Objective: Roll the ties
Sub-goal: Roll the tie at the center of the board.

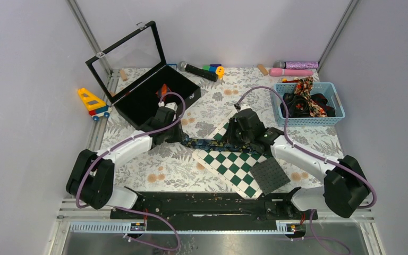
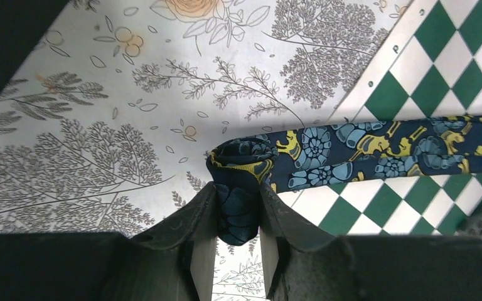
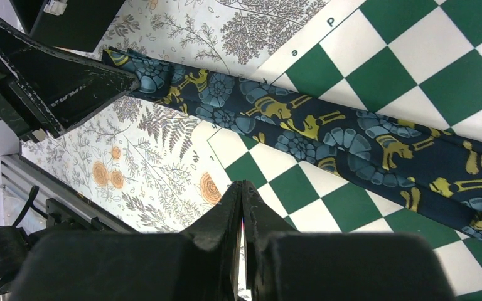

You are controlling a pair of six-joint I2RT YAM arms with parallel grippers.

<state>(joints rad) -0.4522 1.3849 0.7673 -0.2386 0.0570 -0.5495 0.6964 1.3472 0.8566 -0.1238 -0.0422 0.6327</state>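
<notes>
Fingers [image 2: 191,226] of the left gripper [image 2: 238,204] are clamped on the curled end of a long, narrow navy fabric necktie [image 2: 376,147], printed with pale blue spiral shells and yellow figures. That end is bunched into a small, loose roll over the grey floral tablecloth [image 2: 100,125]. The rest runs flat and straight onto the green-and-white chequered board [image 2: 452,69]. Over at the right gripper [image 3: 242,188], the fingers are pressed tight together with nothing between them, hovering over the board just beside the necktie.
</notes>
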